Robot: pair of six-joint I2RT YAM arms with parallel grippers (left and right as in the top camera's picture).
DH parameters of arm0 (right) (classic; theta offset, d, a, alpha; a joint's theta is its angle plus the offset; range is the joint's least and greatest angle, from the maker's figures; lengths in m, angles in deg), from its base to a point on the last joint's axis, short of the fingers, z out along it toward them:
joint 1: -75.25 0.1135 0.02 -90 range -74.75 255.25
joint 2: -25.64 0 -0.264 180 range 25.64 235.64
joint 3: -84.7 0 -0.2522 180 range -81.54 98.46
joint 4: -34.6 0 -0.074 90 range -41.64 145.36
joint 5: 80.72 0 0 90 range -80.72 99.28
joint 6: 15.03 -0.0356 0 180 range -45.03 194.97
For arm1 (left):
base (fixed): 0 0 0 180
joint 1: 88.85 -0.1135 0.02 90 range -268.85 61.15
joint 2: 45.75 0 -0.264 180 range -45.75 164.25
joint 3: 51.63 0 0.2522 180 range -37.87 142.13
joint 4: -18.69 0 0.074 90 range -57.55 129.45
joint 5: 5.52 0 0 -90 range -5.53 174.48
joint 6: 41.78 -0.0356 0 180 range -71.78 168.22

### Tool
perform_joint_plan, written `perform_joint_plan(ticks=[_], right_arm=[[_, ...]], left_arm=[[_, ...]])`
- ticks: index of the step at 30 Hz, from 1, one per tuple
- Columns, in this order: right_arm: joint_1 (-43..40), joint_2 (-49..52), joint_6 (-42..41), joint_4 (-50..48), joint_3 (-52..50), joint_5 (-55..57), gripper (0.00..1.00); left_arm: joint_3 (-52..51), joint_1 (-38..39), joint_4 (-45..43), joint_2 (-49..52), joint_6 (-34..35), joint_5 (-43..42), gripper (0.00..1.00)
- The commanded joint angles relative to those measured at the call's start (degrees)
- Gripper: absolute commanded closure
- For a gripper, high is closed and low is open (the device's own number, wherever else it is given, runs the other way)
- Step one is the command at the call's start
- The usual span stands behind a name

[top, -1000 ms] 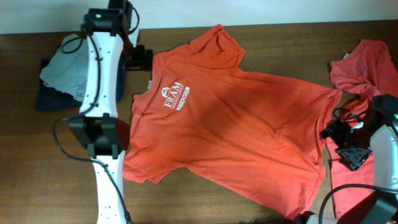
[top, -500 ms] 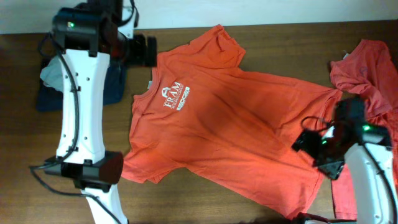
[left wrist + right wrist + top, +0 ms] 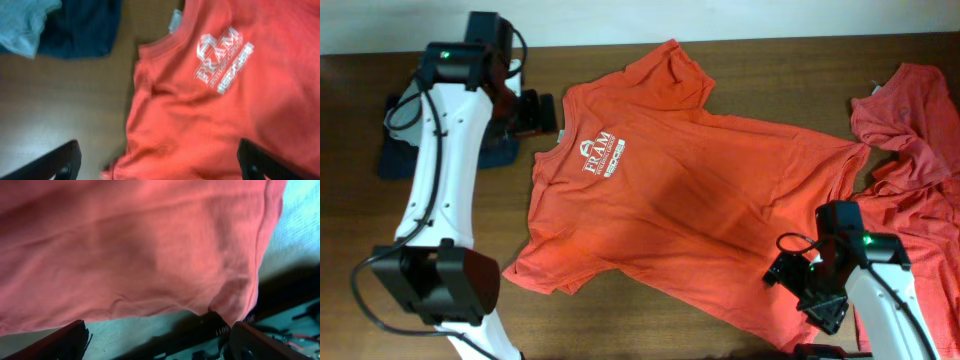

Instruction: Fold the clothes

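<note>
An orange-red T-shirt (image 3: pixel 690 190) with a white chest logo (image 3: pixel 602 155) lies spread flat across the table, collar to the left. My left gripper (image 3: pixel 540 112) is open and hovers just left of the collar; its wrist view shows the logo (image 3: pixel 222 60) and the collar between the wide-apart fingers. My right gripper (image 3: pixel 800 285) is open over the shirt's bottom hem near the front right corner; its wrist view shows the hem (image 3: pixel 150 260) above the open fingers. A second coral T-shirt (image 3: pixel 910 150) lies crumpled at the right edge.
A folded dark blue garment (image 3: pixel 400 155) with a grey one on it (image 3: pixel 22 22) lies at the far left behind my left arm. The brown table (image 3: pixel 380 230) has a white wall strip along its back edge.
My left gripper has moved up a little, off the sleeve, toward the collar. My right arm has swung forward and left, from the shirt's right edge down to the lower hem.
</note>
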Motion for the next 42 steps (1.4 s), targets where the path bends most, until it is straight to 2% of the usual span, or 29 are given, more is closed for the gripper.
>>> perform_joint_plan(ticks=[1, 5, 10, 17, 28, 31, 42], right_arm=[[1.14, -2.58, -4.63, 0.72, -2.34, 0.33, 0.04], [1.09, -3.93, -5.03, 0.85, -4.55, 0.35, 0.0], [1.09, -3.89, -7.78, 0.68, -4.66, 1.49, 0.01], [1.09, -3.87, -12.35, -0.2, -5.62, 3.21, 0.01], [1.09, 0.26, -10.78, -4.22, -13.73, -2.86, 0.01], [1.16, 0.66, -8.9, -8.04, -17.16, -6.08, 0.0], [1.14, 0.55, -7.87, -8.09, -17.0, -6.25, 0.01]], left_arm=[[-6.51, -0.92, -6.97, -1.66, 3.61, 0.72, 0.01], [-15.34, -1.22, -18.95, -1.66, 4.22, 0.76, 0.01], [-21.05, -1.73, -26.43, -1.66, 4.2, 2.03, 0.01], [-21.88, -5.31, -30.27, -1.62, 4.2, 5.29, 0.01], [-21.88, -11.8, -32.61, -1.62, 4.17, 5.29, 0.01], [-21.88, -12.52, -33.31, -1.62, 4.2, 5.27, 0.01], [-21.88, -12.68, -33.7, -1.62, 4.17, 5.27, 0.01]])
